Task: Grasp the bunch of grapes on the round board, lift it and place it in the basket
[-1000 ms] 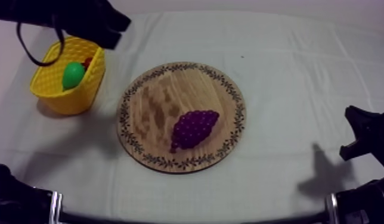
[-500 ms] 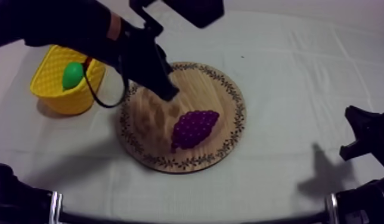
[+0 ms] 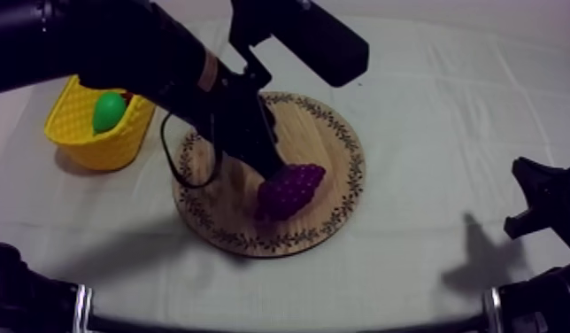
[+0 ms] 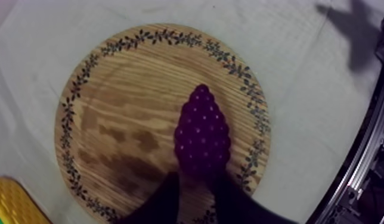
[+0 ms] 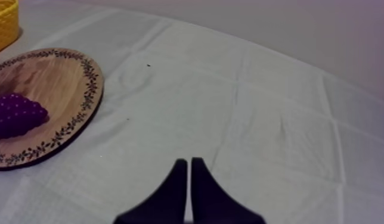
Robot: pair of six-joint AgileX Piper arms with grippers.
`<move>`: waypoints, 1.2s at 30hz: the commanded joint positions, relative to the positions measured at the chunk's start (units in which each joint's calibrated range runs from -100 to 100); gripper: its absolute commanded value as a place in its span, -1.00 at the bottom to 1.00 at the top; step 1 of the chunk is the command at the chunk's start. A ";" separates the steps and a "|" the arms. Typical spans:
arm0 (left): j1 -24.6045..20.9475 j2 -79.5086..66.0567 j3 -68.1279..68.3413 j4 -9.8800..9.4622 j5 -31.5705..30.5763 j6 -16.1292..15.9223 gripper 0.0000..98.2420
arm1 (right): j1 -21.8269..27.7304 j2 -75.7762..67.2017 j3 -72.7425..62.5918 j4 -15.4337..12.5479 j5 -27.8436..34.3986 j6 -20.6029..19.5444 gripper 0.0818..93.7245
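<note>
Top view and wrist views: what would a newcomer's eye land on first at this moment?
The big black left arm slants in from the upper left over the wooden board, its partly open left hand still well above the purple bunch of grapes. Next comes the yellow basket at the table's left, with a green pear inside. The right hand is shut over bare cloth, away from the board.
</note>
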 commanded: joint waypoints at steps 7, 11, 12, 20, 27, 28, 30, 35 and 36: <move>0.59 2.57 0.26 0.52 2.95 0.81 0.80 | -0.02 -0.01 -0.03 0.01 -0.03 0.00 -0.99; 0.87 4.94 -0.69 0.74 3.45 1.41 0.92 | -0.02 -0.01 -0.03 0.01 -0.03 0.00 -0.99; 0.87 5.64 -0.96 0.80 3.31 1.46 0.94 | -0.02 -0.01 -0.03 0.01 -0.03 0.00 -0.99; 0.90 13.05 -1.70 0.71 -1.05 1.54 0.96 | -0.02 -0.01 -0.03 0.01 -0.03 0.00 -0.99; 0.19 20.33 -2.09 0.65 -6.02 0.79 0.95 | -0.02 -0.01 -0.03 0.01 -0.03 0.00 -0.99; 0.06 21.25 -2.31 0.68 -6.72 0.53 0.95 | -0.02 -0.01 -0.03 0.01 -0.03 0.00 -0.99; -0.24 23.09 -2.91 0.64 -8.00 0.13 0.95 | -0.02 -0.01 -0.03 0.01 -0.03 0.00 -0.99; -1.02 27.12 -5.71 0.81 -8.52 -0.68 0.95 | -0.02 -0.01 -0.03 0.01 -0.03 0.00 -0.99; -1.11 27.74 -6.38 0.94 -8.08 -0.87 0.95 | -0.02 -0.01 -0.03 0.01 -0.03 0.00 -0.99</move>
